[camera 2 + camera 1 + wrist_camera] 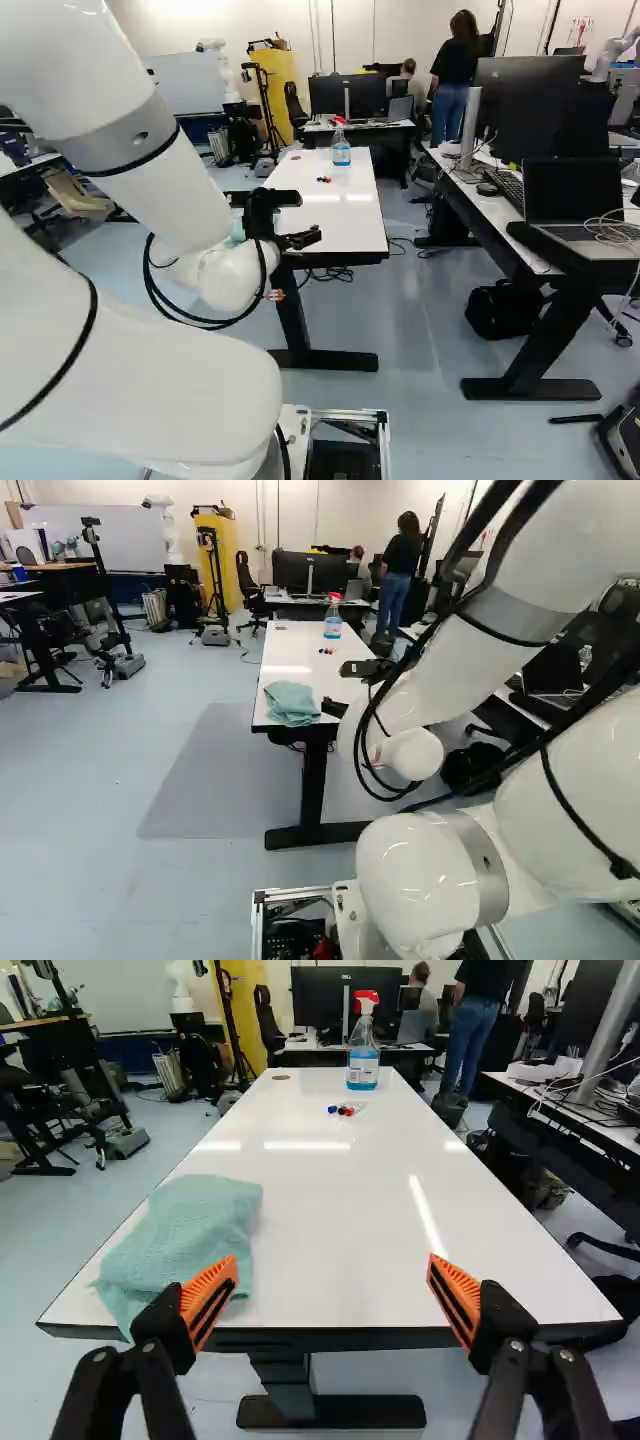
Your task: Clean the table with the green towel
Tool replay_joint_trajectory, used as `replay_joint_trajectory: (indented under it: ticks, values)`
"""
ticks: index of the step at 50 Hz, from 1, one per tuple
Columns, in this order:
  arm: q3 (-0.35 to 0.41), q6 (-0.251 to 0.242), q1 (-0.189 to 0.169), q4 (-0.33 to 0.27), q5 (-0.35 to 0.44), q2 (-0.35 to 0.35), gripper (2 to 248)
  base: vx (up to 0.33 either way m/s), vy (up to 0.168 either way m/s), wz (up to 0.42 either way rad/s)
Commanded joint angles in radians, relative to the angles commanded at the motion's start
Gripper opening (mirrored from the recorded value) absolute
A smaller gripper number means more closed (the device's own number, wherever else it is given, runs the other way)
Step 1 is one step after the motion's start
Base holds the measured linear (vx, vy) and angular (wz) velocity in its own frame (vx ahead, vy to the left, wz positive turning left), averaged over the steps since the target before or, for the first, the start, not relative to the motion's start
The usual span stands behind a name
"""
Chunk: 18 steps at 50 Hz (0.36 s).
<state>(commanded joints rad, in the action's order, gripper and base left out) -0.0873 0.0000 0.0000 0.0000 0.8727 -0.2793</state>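
The grabber [308, 217] has its fingers wide apart near the table [330, 1210].
The green towel [185, 1240] lies bunched up on the near left corner; a spray bottle [363, 1065] stands far back.

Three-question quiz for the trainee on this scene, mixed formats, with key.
1. True or false: the tool is gripping the green towel.
2. Multiple choice: what is the main colour of the head of the spray bottle?
A) green
B) red
C) black
3. Put in order along the white table, nearest the tool first: spray bottle, green towel, markers.

Key:
1. False; its fingers stand open and the towel lies on the table.
2. B
3. Green towel, markers, spray bottle
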Motion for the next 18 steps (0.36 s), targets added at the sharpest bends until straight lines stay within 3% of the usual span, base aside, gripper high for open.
replay_joint_trajectory:
  ticks: [18]
  values:
    - [0.0, 0.0, 0.0, 0.0, 0.0, 0.0, 247, 0.0, 0.0, 0.0]
